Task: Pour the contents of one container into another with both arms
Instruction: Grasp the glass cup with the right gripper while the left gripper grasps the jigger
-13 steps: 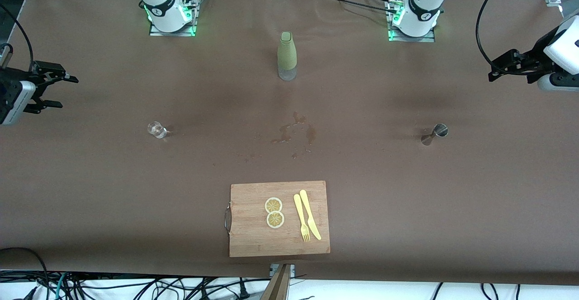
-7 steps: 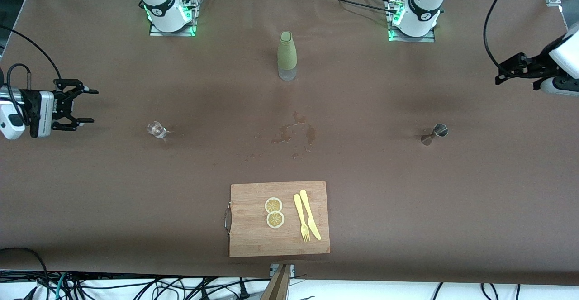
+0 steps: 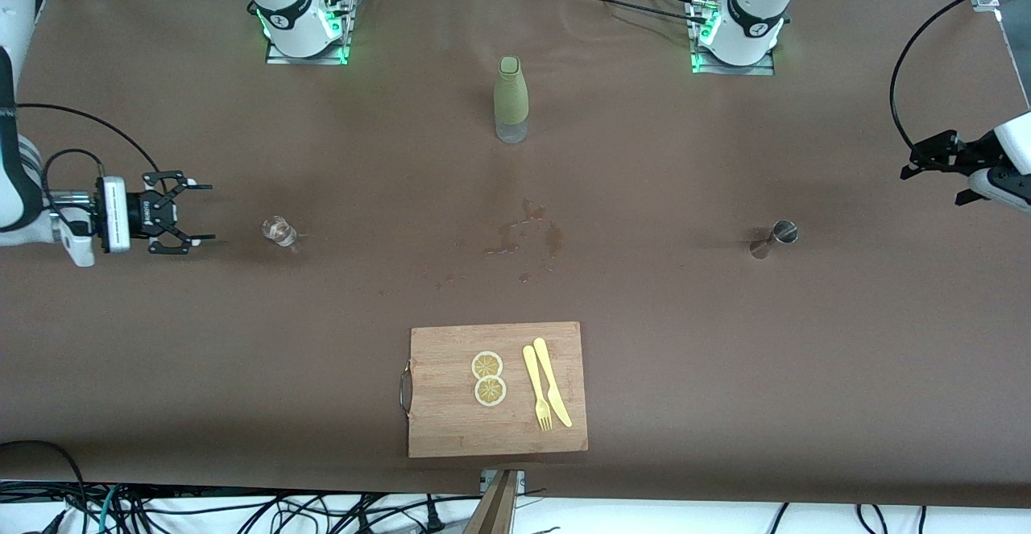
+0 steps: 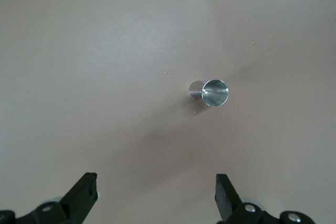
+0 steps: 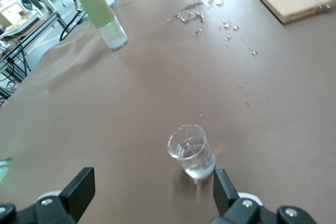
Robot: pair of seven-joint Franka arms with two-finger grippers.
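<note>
R gripper (image 3: pixel 193 212): fingers wide apart, holding nothing, low over table (image 3: pixel 725 341) near R arm's end, just beside glass (image 3: pixel 279 230), not touching. Glass upright w/ clear liquid inside. L gripper (image 3: pixel 926 162): fingers apart, holding nothing, up over L arm's end, jigger (image 3: pixel 775 238) near it. Bottle (image 3: pixel 511 99) upright mid-table, between bases. Spill marks (image 3: pixel 523 236) nearer cam; board (image 3: pixel 496 389) w/ lemon slices (image 3: pixel 488 378), fork (image 3: pixel 537 387), knife (image 3: pixel 552 381) nearest.

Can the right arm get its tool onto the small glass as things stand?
Probably yes. The right tool is open and still higher than the small glass, pointing at it, with only bare table between them. In the right wrist view the glass sits between the open fingers' line.
</note>
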